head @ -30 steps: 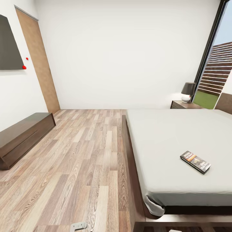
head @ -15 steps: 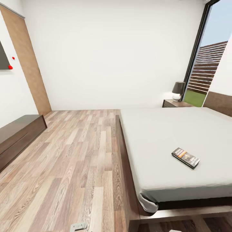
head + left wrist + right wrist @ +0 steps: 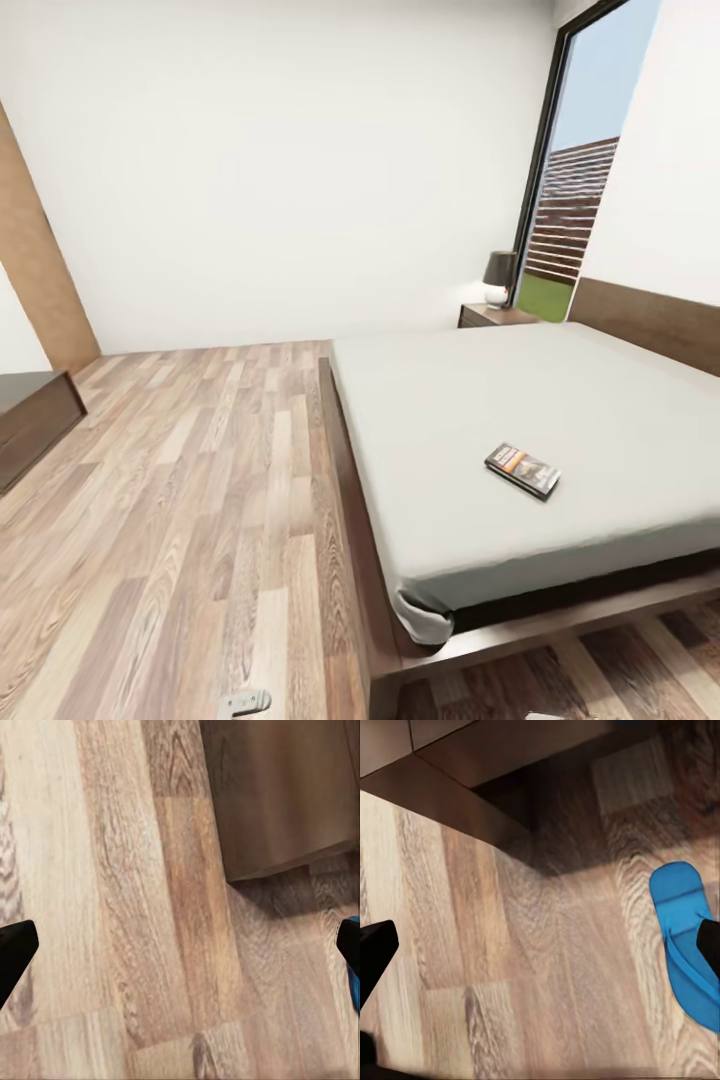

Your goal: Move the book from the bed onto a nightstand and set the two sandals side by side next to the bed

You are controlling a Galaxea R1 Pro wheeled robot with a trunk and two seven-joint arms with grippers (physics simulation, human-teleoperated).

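The book [image 3: 522,470], dark with an orange band, lies flat on the off-white mattress of the bed [image 3: 480,400], towards its foot. The nightstand [image 3: 492,315] with its dark-shaded lamp [image 3: 498,276] stands at the bed's far corner by the window. One blue sandal [image 3: 686,945] lies on the wood floor near the bed frame's corner [image 3: 472,765], below my right gripper [image 3: 540,952], which is open and holds nothing. My left gripper [image 3: 180,952] is open too, over bare floor beside the frame [image 3: 285,795]. A blue sliver [image 3: 354,994] shows at that picture's edge.
A wide stretch of wood-plank floor [image 3: 180,520] runs along the bed's left side. The long low TV bench [image 3: 30,425] stands against the left wall, with a brown door [image 3: 35,270] behind it. A tall dark-framed window [image 3: 575,190] rises beyond the nightstand.
The head camera has swung to the right, so the bed, book and nightstand sit further left in the picture and the wall panel has left it. Nothing in the room moved.
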